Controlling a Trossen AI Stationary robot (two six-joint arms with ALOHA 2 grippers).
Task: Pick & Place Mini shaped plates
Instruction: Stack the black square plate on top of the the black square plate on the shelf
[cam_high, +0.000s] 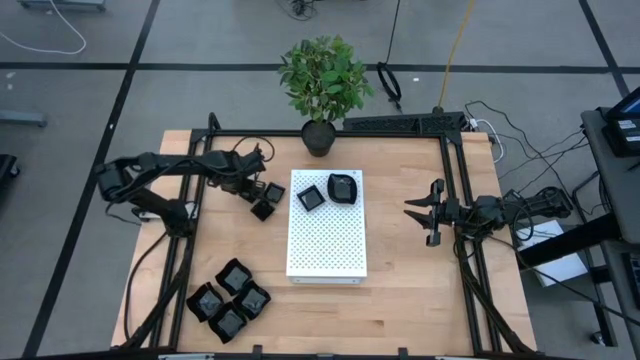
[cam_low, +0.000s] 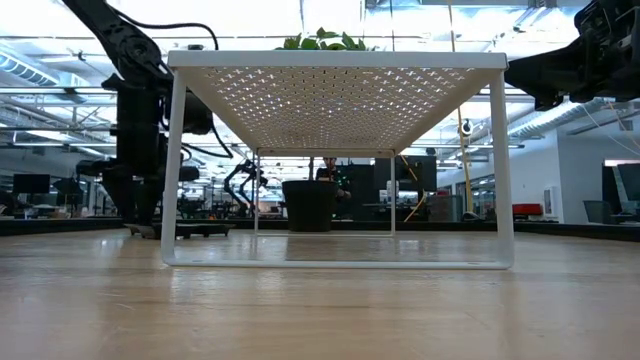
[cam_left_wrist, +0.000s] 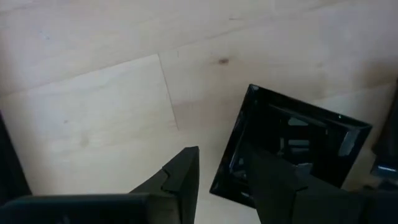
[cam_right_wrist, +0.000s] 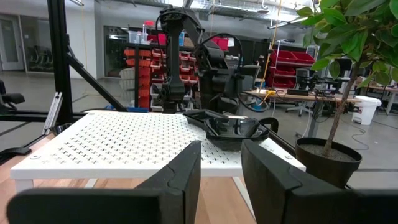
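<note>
Near edge of the pale wood-plank desk (cam_high: 400, 300): a cluster of four mini shaped plates (cam_high: 229, 298), glossy black and square, packed touching one another left of the white perforated board (cam_high: 327, 240). Their rim details are too small to make out.

Mid-desk: the board is a flat sheet of punched metal on thin white legs, as the low view shows. Two more glossy black dishes sit on its far end, a small square plate (cam_high: 311, 198) and a rounded plate (cam_high: 343, 188) just beside it.

Left of the board, the left gripper (cam_high: 262, 197) is low over the desk at another square black plate (cam_left_wrist: 292, 146). One finger sits on the plate's edge and the other stands outside it, with a gap between them. Part of this plate is covered by the finger, and the plate is not lifted.

Right of the board, the right gripper (cam_high: 418, 210) hangs above the wood, fingers (cam_right_wrist: 180, 174) spread and holding nothing.

Far edge: a leafy plant in a black pot (cam_high: 319, 138).
</note>
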